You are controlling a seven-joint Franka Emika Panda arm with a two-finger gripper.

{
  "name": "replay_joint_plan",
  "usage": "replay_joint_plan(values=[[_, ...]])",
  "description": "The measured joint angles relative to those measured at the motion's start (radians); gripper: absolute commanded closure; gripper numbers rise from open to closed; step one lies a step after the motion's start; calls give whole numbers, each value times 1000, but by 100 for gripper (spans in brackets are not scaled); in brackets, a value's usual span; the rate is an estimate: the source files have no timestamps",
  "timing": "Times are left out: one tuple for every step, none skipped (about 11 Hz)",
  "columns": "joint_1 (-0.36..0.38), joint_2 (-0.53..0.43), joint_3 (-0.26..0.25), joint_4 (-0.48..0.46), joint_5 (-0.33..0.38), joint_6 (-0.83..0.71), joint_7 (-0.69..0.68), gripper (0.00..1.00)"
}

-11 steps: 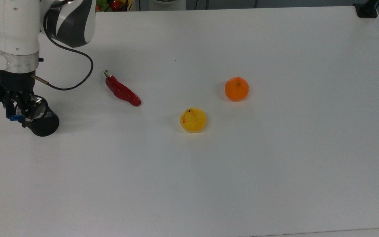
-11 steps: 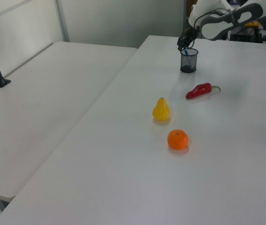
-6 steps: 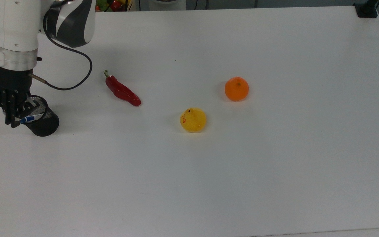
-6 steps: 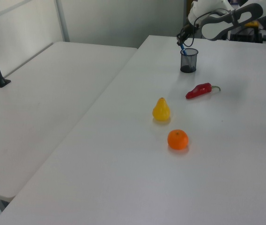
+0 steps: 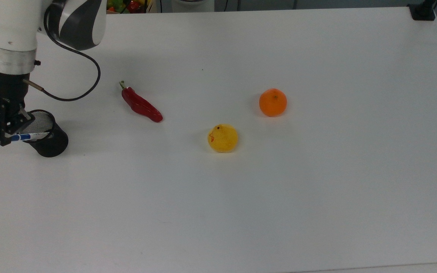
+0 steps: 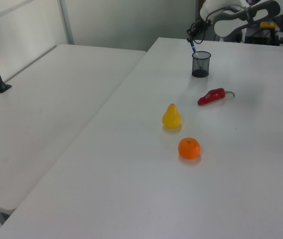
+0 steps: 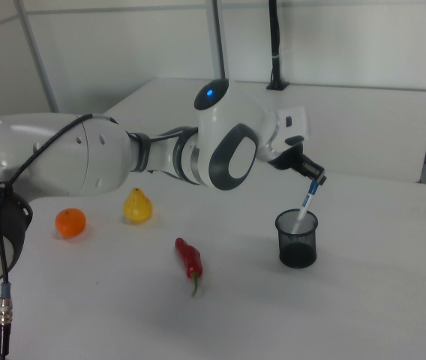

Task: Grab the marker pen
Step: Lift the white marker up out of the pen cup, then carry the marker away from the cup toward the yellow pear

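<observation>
The marker pen is a slim white barrel with a blue cap. My gripper is shut on its blue capped end. The pen hangs tilted, and its lower end still reaches inside the mouth of the black mesh cup. In the top view the gripper stands at the table's far left, just left of the cup. In the right view the gripper is above the cup and to its right.
A red pepper lies right of the cup in the top view. Farther right are a yellow pear-shaped toy and an orange. The white table stretches wide to the top view's right and front.
The gripper has risen and drifted toward the top view's left with the pen. More of the white barrel now shows above the cup's rim.
</observation>
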Motion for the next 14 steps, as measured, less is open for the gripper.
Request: replay_joint_plan(values=[[0,-7,0,21,4,0,8,100],[0,-15,0,34,22,0,22,100],[1,-28,0,40,46,0,36,100],[1,-40,0,41,67,0,46,100],[2,-53,0,42,88,0,55,100],[3,-67,3,42,111,-6,59,100],[5,-84,7,42,129,-51,59,100],[8,-101,10,42,142,-103,59,100],[17,-122,15,42,158,-147,60,100],[27,-137,17,42,163,-175,61,100],[34,-150,24,42,165,-223,63,100],[36,-164,39,42,166,-274,63,100],[38,-175,65,42,168,-329,65,100],[40,-178,82,42,169,-368,66,100]])
